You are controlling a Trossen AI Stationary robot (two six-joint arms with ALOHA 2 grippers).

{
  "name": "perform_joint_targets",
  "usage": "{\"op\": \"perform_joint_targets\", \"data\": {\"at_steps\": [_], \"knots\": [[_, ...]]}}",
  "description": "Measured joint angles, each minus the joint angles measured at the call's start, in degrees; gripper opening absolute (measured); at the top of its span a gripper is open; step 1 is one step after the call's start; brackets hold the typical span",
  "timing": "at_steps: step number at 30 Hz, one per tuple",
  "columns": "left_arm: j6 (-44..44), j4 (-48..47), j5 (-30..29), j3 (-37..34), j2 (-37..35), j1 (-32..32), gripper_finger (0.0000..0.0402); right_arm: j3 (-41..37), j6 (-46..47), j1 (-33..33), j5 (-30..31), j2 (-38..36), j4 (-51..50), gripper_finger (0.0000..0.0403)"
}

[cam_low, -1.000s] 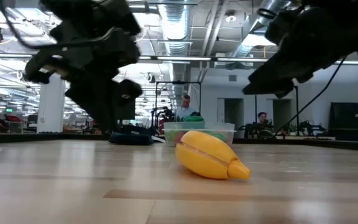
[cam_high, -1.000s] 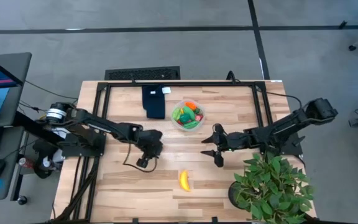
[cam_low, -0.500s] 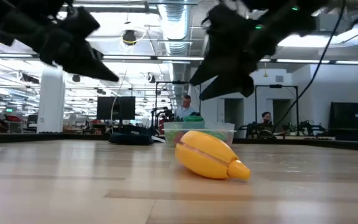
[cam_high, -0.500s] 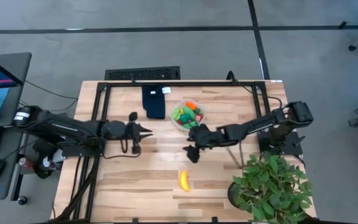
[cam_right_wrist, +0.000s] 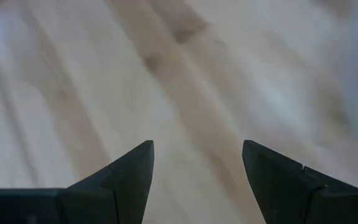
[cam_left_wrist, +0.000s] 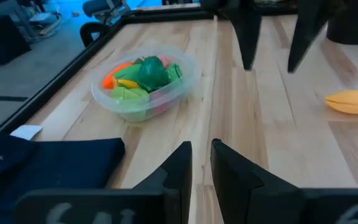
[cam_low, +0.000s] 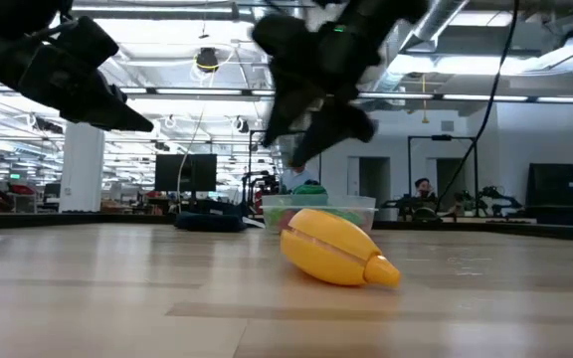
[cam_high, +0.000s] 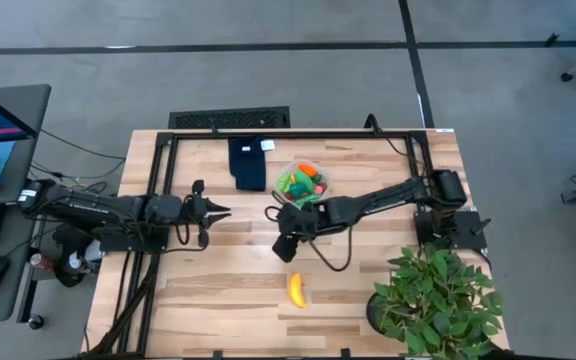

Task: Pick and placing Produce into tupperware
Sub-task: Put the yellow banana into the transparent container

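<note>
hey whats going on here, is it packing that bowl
Yes. The clear tupperware already holds most of the toy produce, and one yellow banana lies alone on the table. The right hand hangs open and empty between tupperware and banana. The left hand waits shut, off to the left.

Light wood-plank table (cam_high: 218, 290), black frame rails. On it: yellow toy banana (cam_high: 297, 290), round clear plastic tub (cam_high: 302, 186) holding produce, dark blue folded cloth (cam_high: 248, 164), leafy green potted plant (cam_high: 436, 303).
</note>
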Motion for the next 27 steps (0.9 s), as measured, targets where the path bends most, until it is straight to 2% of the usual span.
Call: {"op": "perform_joint_targets", "data": {"at_steps": [7, 13, 18, 27], "knots": [[-0.14, -0.35, -1.24, -0.89, -2.54, 0.00, 0.0050, 9.67, 6.10, 0.76, -3.95, 6.22, -14.78, 0.0239], [-0.09, -0.93, -1.41, -0.89, -3.32, 0.00, 0.0050, 14.91, 9.16, 2.10, -6.98, 9.40, -25.70, 0.0239], [-0.07, -0.86, -1.40, -0.84, -3.58, 0.00, 0.0050, 17.60, 11.30, 3.38, -7.45, 10.03, -26.22, 0.0239], [0.14, -0.83, -1.44, -0.84, -3.99, 0.00, 0.0050, 17.86, 16.60, 6.95, -10.00, 10.06, -24.72, 0.0239]]}}
